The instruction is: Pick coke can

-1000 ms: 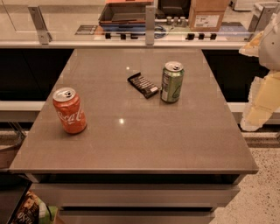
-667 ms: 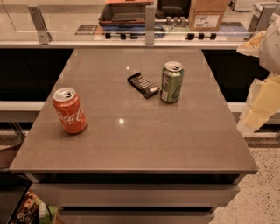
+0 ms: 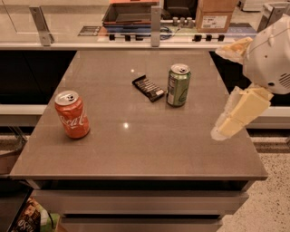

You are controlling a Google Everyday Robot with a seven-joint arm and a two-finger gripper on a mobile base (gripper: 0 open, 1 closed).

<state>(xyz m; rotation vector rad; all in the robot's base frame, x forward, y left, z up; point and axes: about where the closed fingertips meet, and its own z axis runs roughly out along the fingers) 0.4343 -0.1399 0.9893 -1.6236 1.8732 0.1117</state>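
The coke can (image 3: pixel 72 114), red-orange with white lettering and a silver top, stands upright near the left edge of the grey table (image 3: pixel 136 149). My gripper (image 3: pixel 219 93) hangs at the right side of the table, over its right edge, far from the coke can. Its two cream fingers are spread wide apart and hold nothing: one fingertip (image 3: pixel 232 48) is high, the other (image 3: pixel 226 129) low.
A green can (image 3: pixel 178 84) stands upright right of the table's middle, with a dark snack bar (image 3: pixel 148 88) lying just left of it. A counter with a tray (image 3: pixel 130 13) and a cardboard box (image 3: pixel 216 14) runs behind the table.
My gripper has moved a little to the left, further in over the table's right edge. The cans and the bar have not moved.
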